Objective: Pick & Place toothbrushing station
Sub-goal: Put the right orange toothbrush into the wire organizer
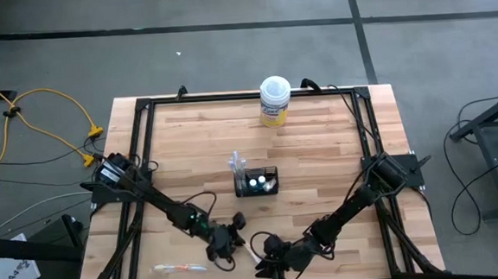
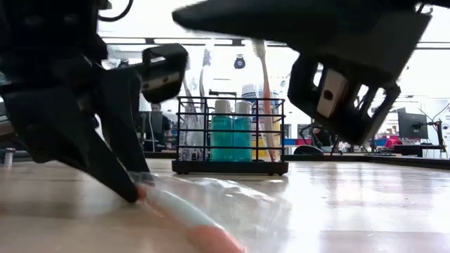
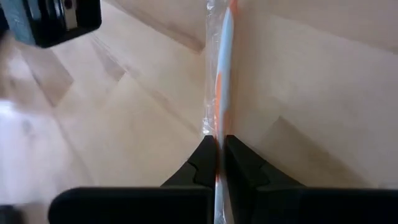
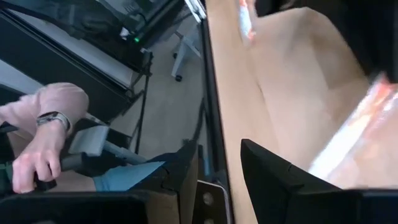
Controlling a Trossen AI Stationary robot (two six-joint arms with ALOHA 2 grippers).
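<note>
I had the wooden table [image 1: 336, 143] under both arms, with the yellow tub [image 1: 274, 101] standing near its far edge and the black wire holder [image 1: 258, 181] about in the middle, well apart from either gripper. In the low view the holder stood upright with two teal tubes [image 2: 232, 136] side by side in it and at least one brush handle sticking up above the rim.

Both arms reached in toward the near edge. The left gripper [image 1: 223, 247] was down at the table, and the wrapped toothbrush [image 1: 181, 267] lay flat on the wood with one end at its fingertips. My left wrist camera showed the fingers [image 3: 206, 163] pinched narrow on the clear wrapper, the brush running straight away from them, so its long axis lined up with the gripper's reach rather than across it. In the overhead view that axis ran diagonally toward the near edge, toward the right gripper.

The right gripper [image 1: 273, 250] sat just beside the left one, nearer the middle of the edge, with its jaws standing partly apart and nothing between them. Its camera looked past the table edge to a person's hand [image 4: 38, 155] in the room beyond.

I judged that the left arm owned the coming move: the holder lay up the table, away from the near edge and a little to the right of the pinch, and the brush would have to swing from flat to upright to drop in. A thin grip on slippery wrapping might let it twist.
</note>
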